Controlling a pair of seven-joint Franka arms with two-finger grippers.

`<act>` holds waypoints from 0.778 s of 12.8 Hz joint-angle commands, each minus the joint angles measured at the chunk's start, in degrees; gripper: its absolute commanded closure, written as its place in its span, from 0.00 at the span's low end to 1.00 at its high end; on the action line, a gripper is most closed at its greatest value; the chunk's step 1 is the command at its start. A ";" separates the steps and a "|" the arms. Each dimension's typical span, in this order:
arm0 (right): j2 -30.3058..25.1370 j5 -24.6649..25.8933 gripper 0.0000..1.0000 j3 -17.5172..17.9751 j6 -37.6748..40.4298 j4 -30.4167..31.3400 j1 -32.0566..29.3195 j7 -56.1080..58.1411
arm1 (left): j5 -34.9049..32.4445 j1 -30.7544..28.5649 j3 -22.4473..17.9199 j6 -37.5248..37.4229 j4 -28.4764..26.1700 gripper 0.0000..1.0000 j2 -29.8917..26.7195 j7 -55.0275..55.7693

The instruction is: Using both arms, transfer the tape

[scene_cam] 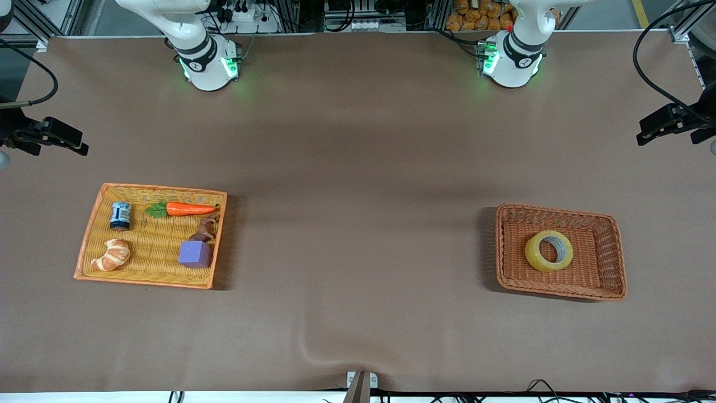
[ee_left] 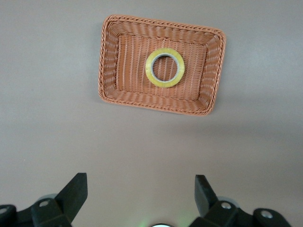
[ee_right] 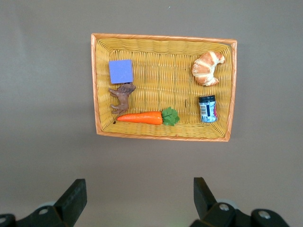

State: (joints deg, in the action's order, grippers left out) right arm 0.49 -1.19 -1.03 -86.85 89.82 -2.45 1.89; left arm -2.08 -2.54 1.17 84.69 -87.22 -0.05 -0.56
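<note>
Tape [scene_cam: 549,251] lies flat in brown basket [scene_cam: 609,280], toward left arm's end of bench. Left hand [ee_left: 141,191] high over bare bench, fingers apart, empty. Right hand [ee_right: 140,191] likewise, over bench near yellow tray [ee_right: 94,85]. Fits either start or finished transfer.

White arms [scene_cam: 204,53] with black joint rings, green lights, black-fingered grippers [ee_left: 141,196]

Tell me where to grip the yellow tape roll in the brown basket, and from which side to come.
Come straight down from above. The tape roll lies flat in the brown basket, hole up, away from the walls. Probably best: one finger in the hole, one outside, pinching the ring's wall. The left gripper, open, is over the bare table; the right gripper waits open.
</note>
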 commanded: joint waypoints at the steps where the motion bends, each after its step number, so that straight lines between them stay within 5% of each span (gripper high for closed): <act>1: -0.05 -0.48 0.00 0.50 0.37 -0.52 -0.62 0.13 | 0.41 2.71 -2.57 0.13 -2.34 0.00 -2.41 -0.93; 10: 0.03 -0.48 0.00 0.50 0.37 -0.52 -0.71 0.13 | -0.55 5.62 -2.75 -0.05 -0.32 0.00 -1.98 -0.76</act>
State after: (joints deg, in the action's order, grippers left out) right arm 0.49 -1.19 -1.03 -86.86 89.82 -2.45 1.89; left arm -2.24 2.23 -0.93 84.79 -87.53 -1.09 -0.65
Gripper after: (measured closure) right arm 0.000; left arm 0.000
